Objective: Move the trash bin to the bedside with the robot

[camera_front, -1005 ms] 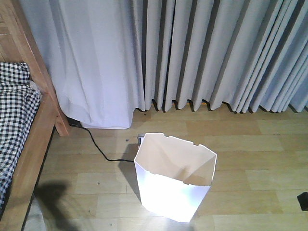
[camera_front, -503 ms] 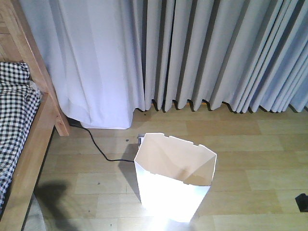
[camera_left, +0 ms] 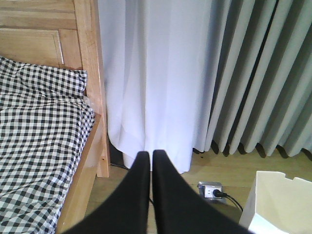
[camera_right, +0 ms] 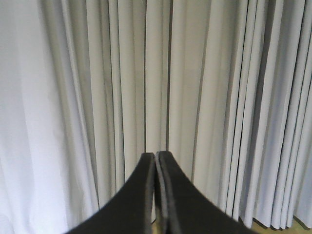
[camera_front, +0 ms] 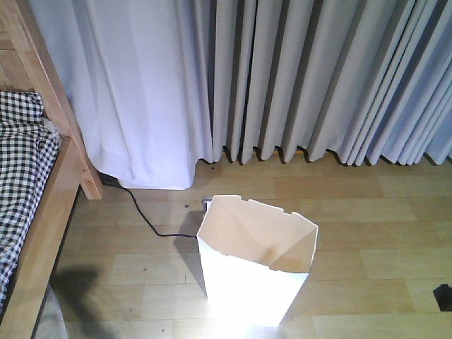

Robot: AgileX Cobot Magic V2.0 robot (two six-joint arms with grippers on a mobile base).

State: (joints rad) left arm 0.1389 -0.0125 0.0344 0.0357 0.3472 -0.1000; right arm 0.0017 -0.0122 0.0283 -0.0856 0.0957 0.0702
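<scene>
The trash bin (camera_front: pixel 254 272) is white with a cream inside and a notched angular rim. It stands upright on the wooden floor, low in the centre of the front view, and its corner shows at bottom right of the left wrist view (camera_left: pixel 280 204). The bedside is at the left: a light wooden frame (camera_front: pixel 49 226) with black-and-white checked bedding (camera_front: pixel 21 176), apart from the bin. My left gripper (camera_left: pixel 151 155) is shut on nothing, hanging above the floor between the bed post (camera_left: pixel 92 73) and the bin. My right gripper (camera_right: pixel 156 155) is shut, facing the curtains.
Grey pleated curtains (camera_front: pixel 296 78) and a white curtain (camera_front: pixel 141 92) close off the back. A black cable (camera_front: pixel 145 219) runs across the floor to a floor socket (camera_left: pixel 210 190) just behind the bin. A small black part (camera_front: pixel 445 296) sits at the right edge.
The small black part at the right edge has slid slightly further into the front view. The bin and bed have not moved.
</scene>
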